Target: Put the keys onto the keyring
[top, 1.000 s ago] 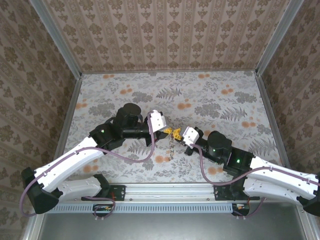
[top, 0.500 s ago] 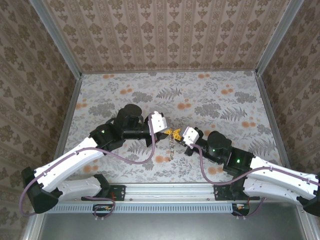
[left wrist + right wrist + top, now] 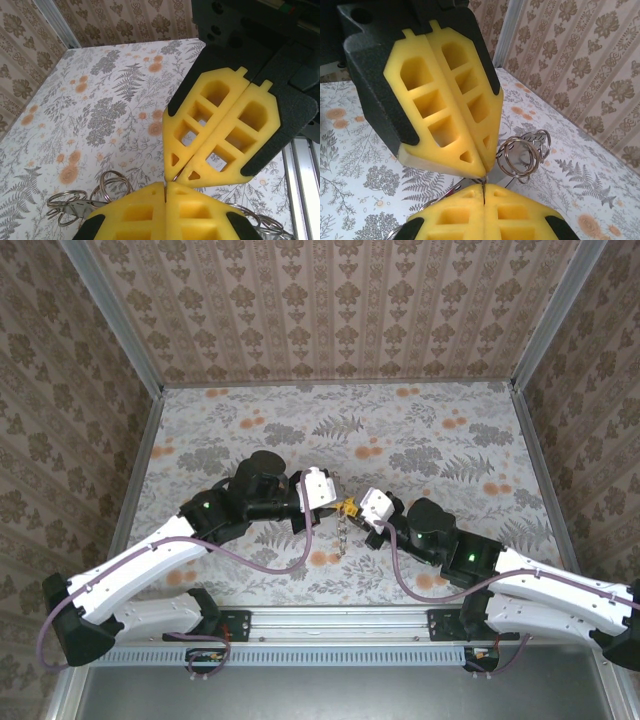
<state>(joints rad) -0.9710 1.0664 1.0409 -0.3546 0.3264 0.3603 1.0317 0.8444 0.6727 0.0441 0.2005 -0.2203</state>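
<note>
Well, two clenched claws meet tip to tip over the desk (image 3: 450, 440), with the keyring at their tips.

The left claw (image 3: 341, 503) and right claw (image 3: 356, 509) each have their yellow fingers pressed flat together, with no gap at either seam, and the two pairs of tips touch. From the left wrist, a thin metal wire (image 3: 173, 175) crosses the spot where the tips meet; which claw pinches it I cannot tell. The keyring (image 3: 520, 157), a bunch of thin metal hoops, sits just beyond the right claw's tips and beside the left claw's. From above, it shows as a short string of links running from both claws toward the arm bases. A pink sliver (image 3: 454, 190) shows just beside the right claw's tips.
</note>
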